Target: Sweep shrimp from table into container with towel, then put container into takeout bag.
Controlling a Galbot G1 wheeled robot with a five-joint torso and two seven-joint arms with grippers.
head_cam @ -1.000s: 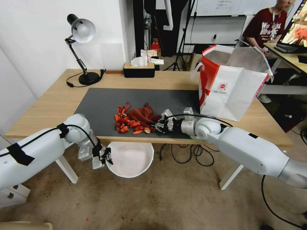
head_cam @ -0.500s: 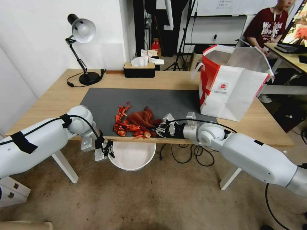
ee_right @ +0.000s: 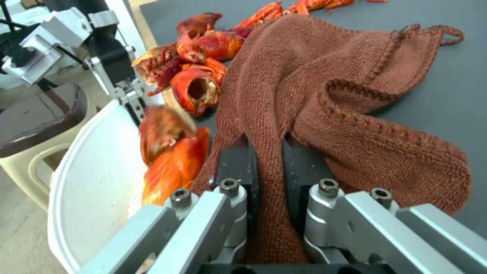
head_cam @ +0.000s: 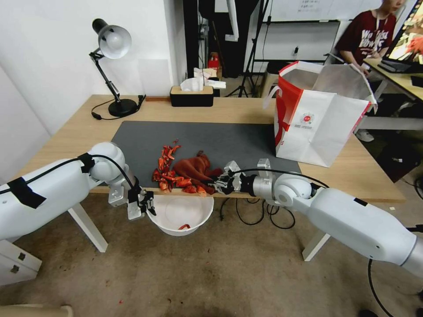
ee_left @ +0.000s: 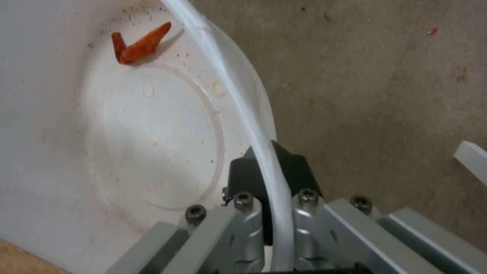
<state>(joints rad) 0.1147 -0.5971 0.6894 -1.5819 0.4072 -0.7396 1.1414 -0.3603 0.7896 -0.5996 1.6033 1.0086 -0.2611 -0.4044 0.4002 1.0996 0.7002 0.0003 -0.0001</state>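
One red-orange shrimp piece [head_cam: 184, 227] lies in the round white plastic bowl [head_cam: 165, 218], held by its rim in the left hand [head_cam: 142, 208] below the counter edge [head_cam: 308, 187]. Right hand [head_cam: 219, 181] clamps the rust-brown towel [head_cam: 194, 167], glossy shrimp pile [head_cam: 169, 176] just beyond, over the table edge.

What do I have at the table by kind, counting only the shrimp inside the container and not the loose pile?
container: 1
towel: 1
takeout bag: 1
desk lamp: 1
tissue box: 1
shrimp in the container: 1
Total: 6
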